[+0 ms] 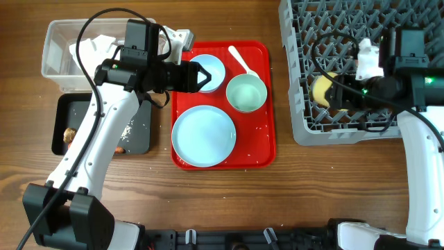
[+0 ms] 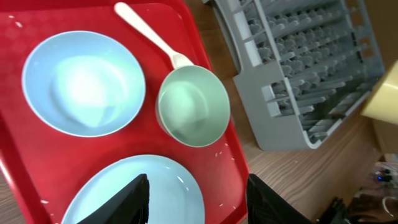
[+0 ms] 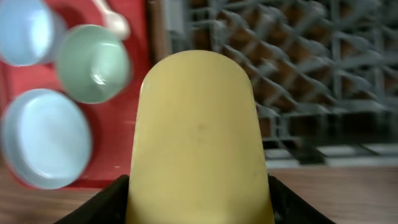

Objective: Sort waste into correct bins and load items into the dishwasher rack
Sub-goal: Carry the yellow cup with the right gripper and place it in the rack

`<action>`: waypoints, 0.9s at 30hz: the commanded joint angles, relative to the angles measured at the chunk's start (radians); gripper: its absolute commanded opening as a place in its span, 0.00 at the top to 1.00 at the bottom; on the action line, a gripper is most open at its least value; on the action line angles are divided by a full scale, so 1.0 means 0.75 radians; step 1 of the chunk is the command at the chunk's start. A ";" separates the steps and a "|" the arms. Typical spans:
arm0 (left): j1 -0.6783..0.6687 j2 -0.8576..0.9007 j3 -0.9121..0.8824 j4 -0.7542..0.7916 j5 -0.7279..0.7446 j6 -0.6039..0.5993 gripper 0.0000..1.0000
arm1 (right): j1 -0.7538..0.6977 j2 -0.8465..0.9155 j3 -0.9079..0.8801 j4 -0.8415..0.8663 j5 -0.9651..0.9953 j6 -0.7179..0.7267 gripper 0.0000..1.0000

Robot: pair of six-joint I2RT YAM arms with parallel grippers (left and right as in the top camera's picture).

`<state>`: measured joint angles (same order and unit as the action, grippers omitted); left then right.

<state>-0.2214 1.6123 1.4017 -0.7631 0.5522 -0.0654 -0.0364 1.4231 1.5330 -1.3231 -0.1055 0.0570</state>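
My right gripper [image 1: 331,90] is shut on the small yellow cup [image 1: 322,88] and holds it over the left part of the grey dishwasher rack [image 1: 305,42]. The cup fills the right wrist view [image 3: 198,137]. My left gripper [image 1: 202,76] is open and empty above the red tray, its fingers [image 2: 199,205] over the small pale blue bowl [image 2: 174,186]. A blue bowl [image 1: 208,69], a teal bowl [image 1: 245,93] and the white spoon [image 1: 243,61] lie on the tray. The clear tub [image 1: 62,66] holds white tissue [image 1: 94,47]. The black tray [image 1: 69,104] holds a brown lump [image 1: 69,135] and rice [image 1: 128,130].
The flat red tray [image 1: 267,139] lies in the middle of the wooden table, between the bins on the left and the rack on the right. A few rice grains lie on the tray. The left arm crosses over the black tray.
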 commanded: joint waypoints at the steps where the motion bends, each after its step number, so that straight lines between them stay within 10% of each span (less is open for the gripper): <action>1: 0.000 0.013 0.004 -0.002 -0.041 0.007 0.52 | -0.006 0.065 0.016 -0.023 0.180 0.074 0.45; 15: 0.000 0.013 0.004 -0.016 -0.041 0.007 0.51 | 0.024 0.419 0.015 -0.096 0.139 0.102 0.43; 27: 0.000 0.013 0.004 -0.017 -0.041 0.007 0.48 | 0.062 0.482 0.015 0.028 0.078 0.102 0.16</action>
<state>-0.2214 1.6123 1.4017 -0.7750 0.5274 -0.0654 0.0071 1.7676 1.5333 -1.3167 -0.0235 0.1242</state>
